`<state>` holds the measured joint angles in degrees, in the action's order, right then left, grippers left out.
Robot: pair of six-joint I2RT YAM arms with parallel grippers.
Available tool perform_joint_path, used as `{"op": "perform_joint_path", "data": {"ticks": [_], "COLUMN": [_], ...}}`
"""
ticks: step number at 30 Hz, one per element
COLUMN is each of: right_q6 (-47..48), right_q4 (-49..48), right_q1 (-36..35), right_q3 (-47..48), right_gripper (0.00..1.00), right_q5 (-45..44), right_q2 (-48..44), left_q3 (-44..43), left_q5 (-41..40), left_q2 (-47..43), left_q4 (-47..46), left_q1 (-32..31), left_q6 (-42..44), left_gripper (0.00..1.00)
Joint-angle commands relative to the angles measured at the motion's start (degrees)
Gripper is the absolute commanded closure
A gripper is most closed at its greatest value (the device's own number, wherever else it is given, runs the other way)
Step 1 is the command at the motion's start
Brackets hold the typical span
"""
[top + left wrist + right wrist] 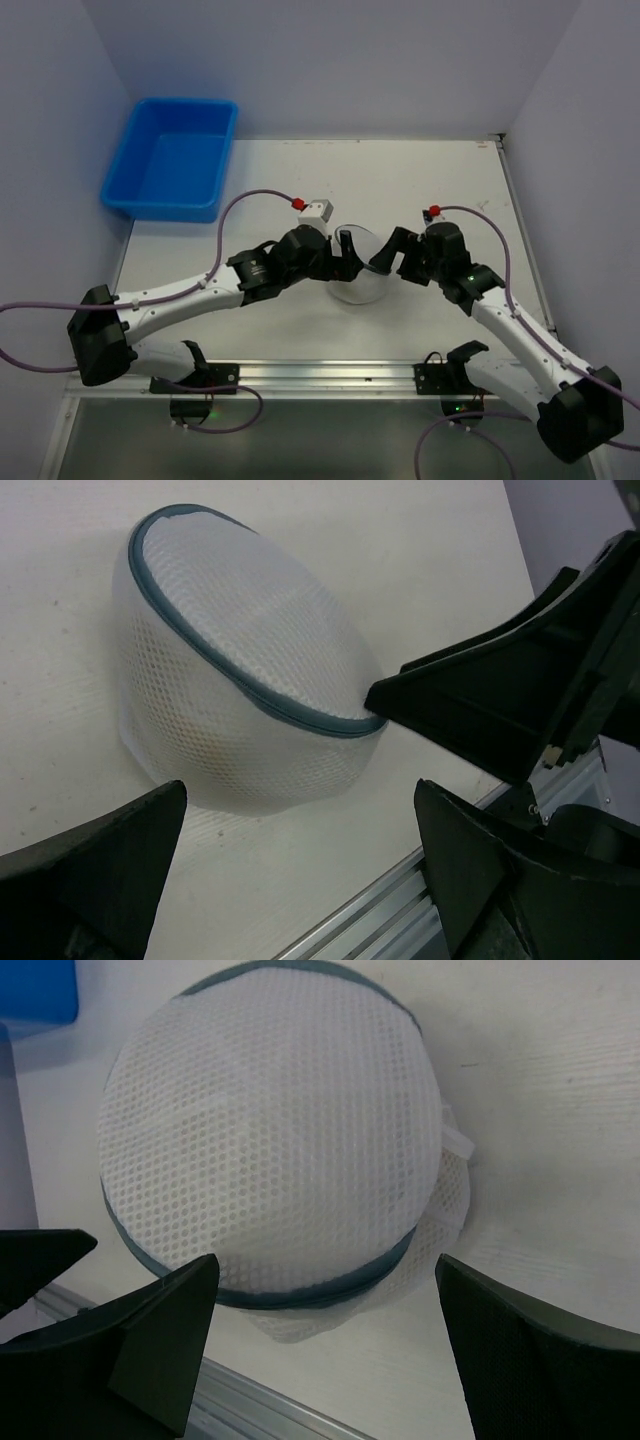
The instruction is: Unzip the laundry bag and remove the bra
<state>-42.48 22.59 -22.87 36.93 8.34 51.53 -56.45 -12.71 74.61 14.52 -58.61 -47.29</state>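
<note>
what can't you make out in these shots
The bra: unseen in every view; the mesh of the bag blurs its contents.
The zip pull: not found in either wrist view; perhaps on a hidden side.
The bag's top, top view: partly covered by the left claw and right claw.

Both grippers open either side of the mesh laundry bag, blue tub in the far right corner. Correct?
One thing is off: the blue tub sits in the far left corner, as the top external view shows. The rest holds: the left gripper and right gripper are both open, flanking the laundry bag.
</note>
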Motion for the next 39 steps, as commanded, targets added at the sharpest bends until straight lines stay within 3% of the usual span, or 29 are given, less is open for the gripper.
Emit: {"op": "perform_joint_path", "data": {"ticks": [1, 7, 17, 22, 29, 35, 39], "right_q6": [-2.5, -3.4, -6.7, -6.1, -5.6, -3.9, -2.0], "right_q4": [-7.4, -10.5, -9.4, -3.2, 6.4, 7.9, 4.4], "right_q1": [-4.3, -11.4, -20.4, -22.0, -21.9, -20.0, -18.0], "right_q3": [-0.9, -0.2, 4.6, 7.1, 6.6, 5.0, 3.8], "right_gripper": [0.1, 0.11, 0.12, 0.1, 0.02, 0.01, 0.02], "right_q5": [-3.3, -7.8, -11.5, -14.5, -19.8, -21.4, -19.1], "right_q2": [5.4, 12.4, 20.8, 15.5, 1.3, -5.4, -4.1], "left_q3": [-1.9, 0.1, 11.6, 12.4, 6.8, 1.3, 0.8], "left_q5": [-0.6, -8.2, -8.4, -6.6, -4.6, -0.7, 1.8], "left_q2": [1.8, 2.5, 1.1, 1.8, 7.6, 11.3, 9.2], "left_q4": [-7.3, -4.4, -7.1, -10.2, -12.9, -16.0, -14.7], "left_q1": [0.2, 2.4, 7.1, 10.6, 17.3, 21.6, 21.7], "left_q6": [-2.0, -3.2, -7.7, -5.3, 7.0, 14.8, 13.9], "left_gripper": [0.0, 0.02, 0.05, 0.08, 0.08, 0.04, 0.0]}}
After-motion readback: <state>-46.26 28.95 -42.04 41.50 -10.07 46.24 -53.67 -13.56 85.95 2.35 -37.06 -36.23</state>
